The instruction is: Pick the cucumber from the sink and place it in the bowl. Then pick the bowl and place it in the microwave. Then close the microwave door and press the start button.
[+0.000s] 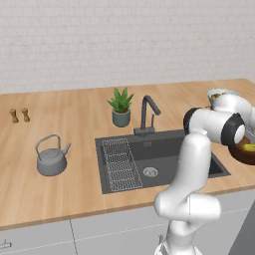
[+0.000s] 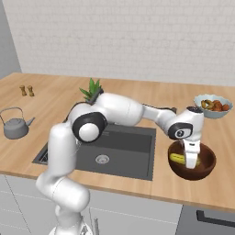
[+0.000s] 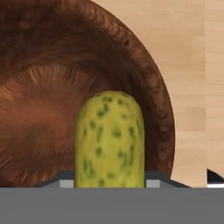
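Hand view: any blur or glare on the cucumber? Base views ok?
Hand view: cucumber close-up, soft-edged with blurry speckles, no glare; bowl grain smeared. Right base view: flat even light, faint shadow under the bowl, cucumber small but clear. Left base view: picture edge cuts off much of the bowl.

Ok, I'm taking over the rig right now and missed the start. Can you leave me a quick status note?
Gripper: shut on the cucumber, lowered inside the bowl.
Bowl: on the counter, right of the sink.
Done: cucumber lifted out of the sink and brought into the bowl.
Left: release the cucumber, carry the bowl to the microwave, close its door, press start.
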